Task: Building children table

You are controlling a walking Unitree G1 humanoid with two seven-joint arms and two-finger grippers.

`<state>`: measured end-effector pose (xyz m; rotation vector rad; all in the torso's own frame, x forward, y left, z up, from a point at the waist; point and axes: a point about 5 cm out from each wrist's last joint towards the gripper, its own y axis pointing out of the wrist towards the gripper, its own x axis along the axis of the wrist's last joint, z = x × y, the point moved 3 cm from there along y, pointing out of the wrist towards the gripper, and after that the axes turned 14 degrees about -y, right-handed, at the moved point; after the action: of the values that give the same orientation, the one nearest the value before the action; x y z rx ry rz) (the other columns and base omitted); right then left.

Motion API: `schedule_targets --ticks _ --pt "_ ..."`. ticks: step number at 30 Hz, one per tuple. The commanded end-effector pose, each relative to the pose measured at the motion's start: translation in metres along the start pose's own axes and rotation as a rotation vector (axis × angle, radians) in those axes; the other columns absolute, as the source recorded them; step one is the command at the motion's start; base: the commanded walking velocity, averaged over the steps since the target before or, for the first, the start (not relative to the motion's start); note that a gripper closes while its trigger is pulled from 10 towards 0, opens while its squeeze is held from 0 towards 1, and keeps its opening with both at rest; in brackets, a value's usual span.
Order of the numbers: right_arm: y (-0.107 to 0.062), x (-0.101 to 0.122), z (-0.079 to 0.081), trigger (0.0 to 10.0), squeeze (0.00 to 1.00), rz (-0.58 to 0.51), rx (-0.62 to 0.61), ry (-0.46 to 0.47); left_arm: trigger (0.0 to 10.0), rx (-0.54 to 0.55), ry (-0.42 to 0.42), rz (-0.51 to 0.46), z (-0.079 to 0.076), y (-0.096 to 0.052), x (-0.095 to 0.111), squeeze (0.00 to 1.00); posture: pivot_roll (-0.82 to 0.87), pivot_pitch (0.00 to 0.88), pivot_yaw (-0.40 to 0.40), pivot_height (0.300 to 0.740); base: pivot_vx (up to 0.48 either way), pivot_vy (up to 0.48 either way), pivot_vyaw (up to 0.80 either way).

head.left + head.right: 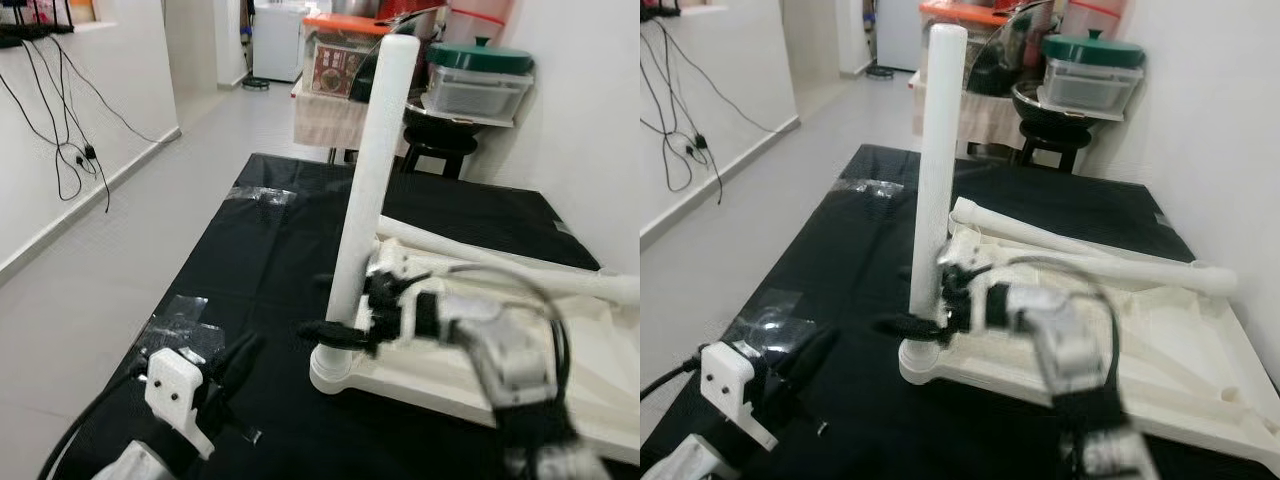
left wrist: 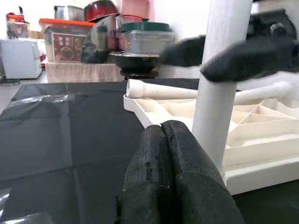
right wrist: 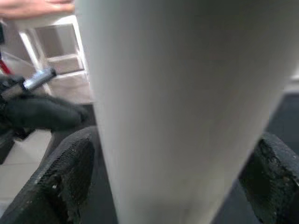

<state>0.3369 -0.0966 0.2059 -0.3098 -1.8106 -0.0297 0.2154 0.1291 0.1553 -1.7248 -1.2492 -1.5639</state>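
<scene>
While our right arm is smeared by motion blur in both eye views, these lines set down what we can still read.

Hard to make out: the right forearm and wrist are blurred, so we judge the grasp from the wrist views. In the right wrist view the white tube covers most of the picture, and at the top corner a pale shape that may be a person's hand is cut off; we cannot say more.

Upright table leg (image 1: pixel 372 170): a white tube standing vertical in the round corner socket (image 1: pixel 333 372) of the upside-down white tabletop (image 1: pixel 590 380), at the tabletop's near left corner.

Right gripper (image 1: pixel 335 333): our two black fingers (image 3: pixel 65 179) sit on either side of the leg partway up, well above the socket, open around it; we do not have hold of the leg.

Left gripper (image 2: pixel 173 161): fingers pressed together with nothing between them, over the black table sheet (image 1: pixel 250 250), near the leg and to its left, apart from it.

Loose legs: two more white tubes (image 1: pixel 1090 260) lie across the ribbed underside of the tabletop, behind the upright one.

Background: a black stool (image 1: pixel 440 148) carries a black bowl, with a clear lidded container with a green lid (image 1: pixel 480 75) above it; a white wall with dangling black cables (image 1: pixel 65 120) stands on the left.
</scene>
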Motion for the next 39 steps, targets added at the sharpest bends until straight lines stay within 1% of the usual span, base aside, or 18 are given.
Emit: schedule_targets --ticks 1,5,6,12,18,21,22,24,26,27,28,29,30,31,32,33,34,39 --pt "0.002 -0.007 0.001 10.0 0.00 -0.004 0.029 0.028 10.0 0.003 -0.004 0.014 0.000 -0.001 -0.004 0.00 0.01 0.000 -0.131 0.740 0.000 0.000 0.00" --pt "0.003 -0.001 -0.006 10.0 0.00 -0.042 0.084 0.056 10.0 0.006 -0.002 0.014 0.000 -0.001 -0.005 0.00 0.01 0.000 -0.131 0.740 0.000 0.000 0.00" --pt "0.003 0.001 -0.009 0.0 0.00 -0.047 0.116 0.069 10.0 0.006 -0.002 0.015 -0.001 -0.001 -0.005 0.00 0.03 0.000 -0.138 0.740 0.000 0.000 0.00" --pt "0.001 0.005 -0.017 0.0 0.00 -0.069 0.164 0.084 10.0 0.007 -0.001 0.014 -0.001 -0.001 -0.006 0.00 0.03 0.000 -0.139 0.740 0.000 0.000 0.00" --pt "-0.009 0.000 -0.023 0.0 0.00 -0.083 0.109 0.066 10.0 0.007 -0.002 0.011 -0.002 0.000 -0.005 0.00 0.02 0.000 -0.134 0.740 0.000 0.000 0.00" --pt "-0.028 -0.008 -0.029 0.0 0.00 -0.052 -0.068 0.026 10.0 0.005 -0.002 0.009 -0.003 -0.001 -0.004 0.00 0.01 0.000 -0.133 0.740 0.000 0.000 0.00" --pt "-0.028 -0.008 -0.029 0.0 0.00 -0.052 -0.068 0.026 10.0 0.005 -0.002 0.009 -0.003 -0.001 -0.004 0.00 0.01 0.000 -0.133 0.740 0.000 0.000 0.00" --pt "-0.041 -0.028 -0.032 0.0 0.00 0.073 -0.328 0.044 10.0 0.004 -0.001 0.009 -0.004 -0.002 -0.003 0.00 0.01 0.000 -0.136 0.740 0.000 0.000 0.00" --pt "-0.041 -0.028 -0.032 0.0 0.00 0.073 -0.328 0.044 10.0 0.004 -0.001 0.009 -0.004 -0.002 -0.003 0.00 0.01 0.000 -0.136 0.740 0.000 0.000 0.00" --pt "-0.045 -0.036 -0.031 0.0 0.00 0.120 -0.432 0.063 10.0 0.004 0.000 0.009 -0.004 -0.002 -0.002 0.00 0.01 0.001 -0.142 0.740 0.000 0.000 0.00" --pt "-0.047 -0.049 -0.034 0.0 0.00 0.177 -0.754 0.111 10.0 0.004 0.002 0.009 -0.002 -0.003 -0.001 0.00 0.01 0.008 -0.142 0.740 0.000 0.000 0.00" --pt "-0.047 -0.049 -0.034 0.0 0.00 0.177 -0.754 0.111 10.0 0.004 0.002 0.009 -0.002 -0.003 -0.001 0.00 0.01 0.008 -0.142 0.740 0.000 0.000 0.00" --pt "-0.044 -0.071 -0.010 0.0 0.00 0.268 -0.933 0.195 10.0 0.005 0.004 0.008 -0.002 -0.003 0.000 0.00 0.00 0.017 -0.134 0.740 0.000 0.000 0.00" --pt "-0.011 -0.085 0.030 0.0 0.00 0.346 -0.849 0.211 10.0 0.007 0.006 0.008 0.000 -0.003 0.001 0.00 0.00 0.016 -0.124 0.740 0.000 0.000 0.00" --pt "-0.011 -0.085 0.030 0.0 0.00 0.346 -0.849 0.211 10.0 0.007 0.006 0.008 0.000 -0.003 0.001 0.00 0.00 0.016 -0.124 0.740 0.000 0.000 0.00" --pt "0.014 -0.082 0.054 0.0 0.00 0.385 -0.740 0.139 10.0 0.010 0.007 0.007 0.001 -0.002 0.001 0.00 0.00 0.016 -0.124 0.740 0.000 0.000 0.00" --pt "0.023 -0.078 0.055 0.0 0.00 0.328 -0.712 0.150 10.0 0.011 0.008 0.007 0.002 -0.002 0.001 0.00 -0.01 0.000 -0.127 0.740 0.000 0.000 0.00" --pt "0.020 -0.078 0.044 0.0 0.00 0.279 -0.728 0.181 10.0 0.006 0.009 0.007 0.001 0.000 0.000 0.00 0.01 0.000 -0.143 0.740 0.000 0.000 0.00"
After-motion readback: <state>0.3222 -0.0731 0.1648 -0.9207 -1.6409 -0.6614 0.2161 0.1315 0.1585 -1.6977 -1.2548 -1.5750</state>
